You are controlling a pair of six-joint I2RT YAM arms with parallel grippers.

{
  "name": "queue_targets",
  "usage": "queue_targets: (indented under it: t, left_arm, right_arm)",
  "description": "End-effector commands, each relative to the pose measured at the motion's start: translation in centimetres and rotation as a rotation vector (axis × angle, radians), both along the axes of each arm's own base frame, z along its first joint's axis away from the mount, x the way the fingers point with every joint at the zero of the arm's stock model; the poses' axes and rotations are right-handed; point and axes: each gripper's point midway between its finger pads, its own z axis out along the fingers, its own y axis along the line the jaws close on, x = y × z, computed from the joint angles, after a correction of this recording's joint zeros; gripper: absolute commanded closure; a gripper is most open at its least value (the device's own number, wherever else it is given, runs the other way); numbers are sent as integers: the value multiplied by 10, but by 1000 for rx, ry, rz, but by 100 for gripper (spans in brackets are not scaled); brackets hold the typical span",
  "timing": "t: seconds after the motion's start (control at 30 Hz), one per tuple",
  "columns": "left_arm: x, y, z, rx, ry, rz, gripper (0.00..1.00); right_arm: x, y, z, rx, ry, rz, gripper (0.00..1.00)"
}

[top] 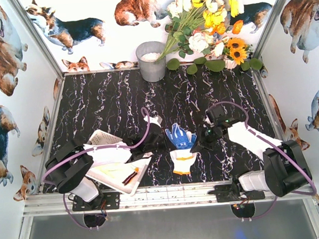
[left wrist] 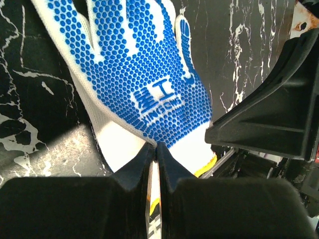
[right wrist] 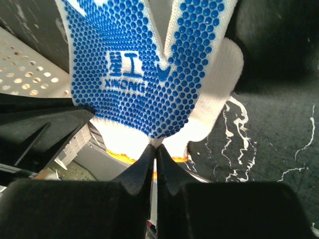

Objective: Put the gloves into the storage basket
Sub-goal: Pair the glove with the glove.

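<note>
A blue-dotted glove [top: 180,137] is spread between my two grippers near the table's front middle. My left gripper [top: 156,135] is shut on its left edge, the tips [left wrist: 155,147] pinching the fabric of the glove [left wrist: 144,64]. From the other side my right gripper [top: 205,136] is shut on the opposite edge, tips [right wrist: 155,147] nipping the same glove [right wrist: 144,64]. The glove's white cuff with an orange edge [top: 184,162] lies just below the blue dots. The white storage basket [top: 104,138] sits tilted at the front left, partly under the left arm, and shows again as a perforated wall [right wrist: 25,64].
A grey metal bucket [top: 151,61] stands at the back centre beside a bunch of flowers [top: 207,19]. Corgi-print walls close in both sides. A metal rail [top: 169,194] runs along the near edge by the arm bases.
</note>
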Motion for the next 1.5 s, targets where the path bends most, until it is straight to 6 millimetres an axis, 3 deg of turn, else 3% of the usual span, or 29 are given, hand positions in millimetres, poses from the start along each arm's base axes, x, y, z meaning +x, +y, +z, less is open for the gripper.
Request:
queue_targets:
  t: [0.0,0.33,0.63,0.77,0.93,1.03,1.23,1.47]
  left_arm:
    - [-5,-1,-10,12,11,3,100]
    - [-14,1,-20,42,30,-16,100]
    - [-24,4,-24,50,47,-42,95]
    - [-26,8,-22,54,43,-43,82]
    - [-24,17,-10,69,4,-28,53]
    - [-21,21,1,88,-33,-30,41]
    - [-5,15,32,132,-120,-68,31]
    - [6,25,36,176,-150,-44,27]
  right_arm:
    - [-11,1,-4,-2,3,23,100]
    - [-29,4,-21,-20,52,42,100]
    - [-31,2,-30,-34,68,36,100]
    - [-32,2,-29,-34,64,36,100]
    - [-29,1,-12,-21,9,9,82]
    - [-27,-3,2,-33,-46,-5,75]
    - [-22,-12,17,-49,-140,-45,66]
    - [-12,-31,16,-49,-176,-116,57]
